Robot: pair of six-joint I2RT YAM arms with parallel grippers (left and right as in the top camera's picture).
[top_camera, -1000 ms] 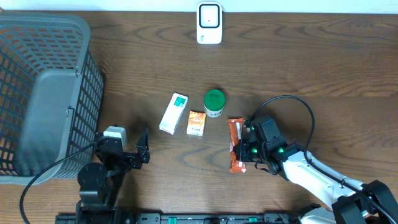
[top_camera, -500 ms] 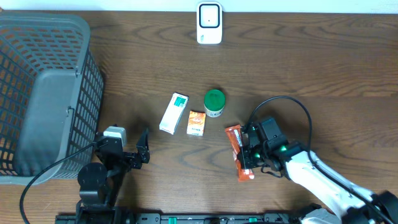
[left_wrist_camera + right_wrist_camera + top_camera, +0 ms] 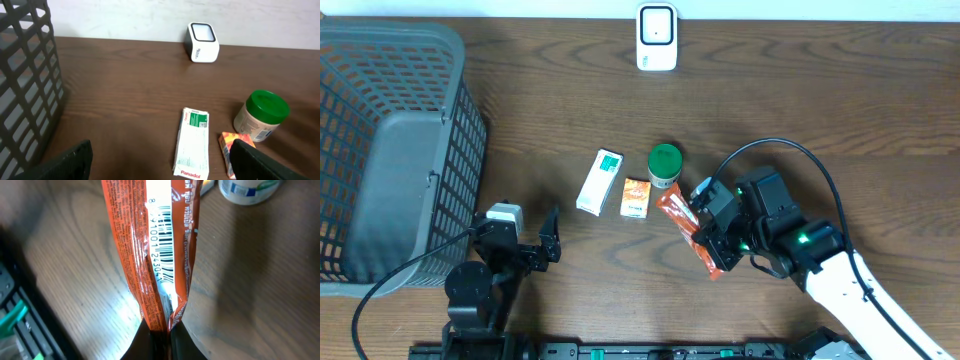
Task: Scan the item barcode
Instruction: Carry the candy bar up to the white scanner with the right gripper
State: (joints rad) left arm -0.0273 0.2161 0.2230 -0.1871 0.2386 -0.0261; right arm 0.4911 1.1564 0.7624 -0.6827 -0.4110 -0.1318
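My right gripper is shut on an orange snack packet, holding it off the table at a slant just right of the middle. In the right wrist view the packet runs up from my gripper, and its barcode on a white strip faces the camera. The white barcode scanner stands at the table's far edge; in the left wrist view the scanner shows at the back. My left gripper hovers open near the front left, its fingers wide apart over bare wood.
A grey mesh basket fills the left side. A white Panadol box, a small orange box and a green-lidded jar lie mid-table, close to the held packet. A black cable loops over the right arm.
The right gripper has lifted the packet off the table and swung it from upright to a slant, its top toward the jar. The left arm has not moved.
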